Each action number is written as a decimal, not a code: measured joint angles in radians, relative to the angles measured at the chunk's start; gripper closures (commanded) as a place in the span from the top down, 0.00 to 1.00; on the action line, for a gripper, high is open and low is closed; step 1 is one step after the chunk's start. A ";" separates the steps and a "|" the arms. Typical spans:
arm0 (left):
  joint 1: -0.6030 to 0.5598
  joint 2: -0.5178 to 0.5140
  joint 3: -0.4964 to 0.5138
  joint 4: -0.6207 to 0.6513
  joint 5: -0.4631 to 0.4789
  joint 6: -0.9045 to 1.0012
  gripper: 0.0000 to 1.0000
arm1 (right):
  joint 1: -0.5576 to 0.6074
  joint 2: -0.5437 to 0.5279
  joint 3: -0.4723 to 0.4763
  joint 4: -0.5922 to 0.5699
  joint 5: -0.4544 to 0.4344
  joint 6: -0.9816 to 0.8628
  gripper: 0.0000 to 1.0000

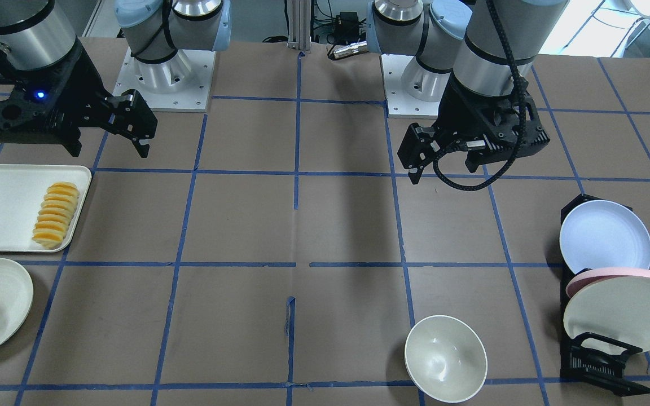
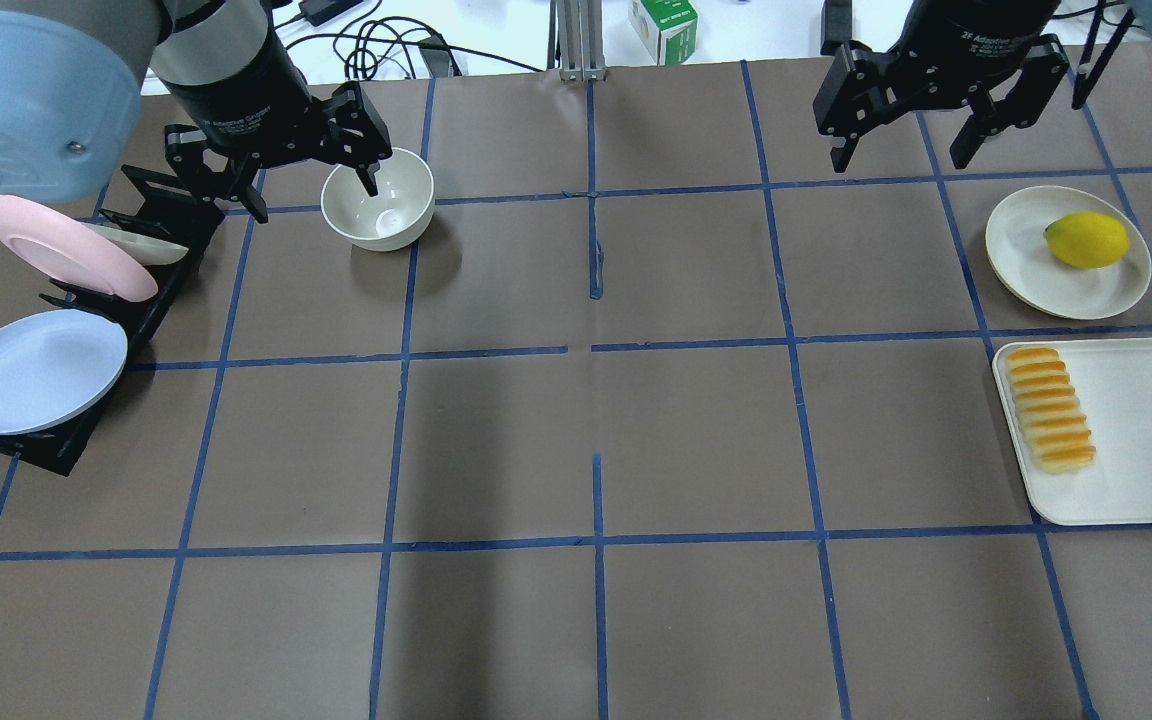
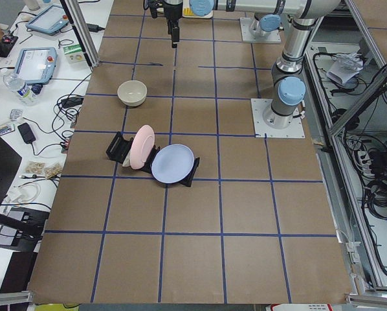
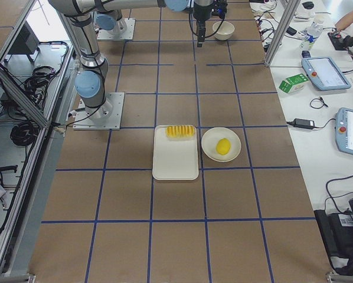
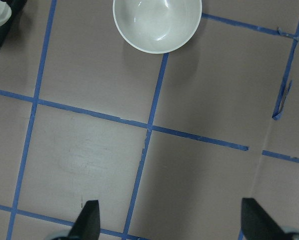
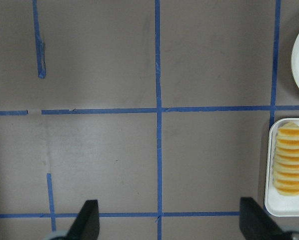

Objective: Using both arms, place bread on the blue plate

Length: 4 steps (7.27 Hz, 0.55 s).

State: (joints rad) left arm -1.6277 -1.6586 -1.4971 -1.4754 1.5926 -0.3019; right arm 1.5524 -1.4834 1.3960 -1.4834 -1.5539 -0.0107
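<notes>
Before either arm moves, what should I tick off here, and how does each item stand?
1. Left gripper open and empty: ok.
2. Right gripper open and empty: ok.
3. Bread whole, lying on the tray: ok.
4. Blue plate laid flat to take the bread: not ok, it leans in the rack.
5. Blue plate on the left gripper's side: ok.
6. Blue plate loose in its slot: cannot tell.

desk (image 2: 596, 440): brown, blue tape grid
bowl (image 2: 378, 198): upright
rack (image 2: 41, 450): just left of bowl
tray (image 2: 1146, 430): far right of bowl, nearer robot
cream plate (image 2: 1021, 240): far right of bowl
</notes>
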 measured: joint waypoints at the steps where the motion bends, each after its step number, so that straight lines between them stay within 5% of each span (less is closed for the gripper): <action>1: -0.001 -0.001 0.000 0.005 0.002 -0.010 1.00 | 0.000 0.000 0.000 0.000 0.000 0.000 1.00; 4: 0.001 0.000 -0.001 0.009 0.007 -0.012 1.00 | 0.000 0.001 0.002 0.000 0.000 0.000 1.00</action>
State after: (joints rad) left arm -1.6264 -1.6583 -1.4982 -1.4663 1.5996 -0.3141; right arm 1.5524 -1.4824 1.3984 -1.4832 -1.5536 -0.0107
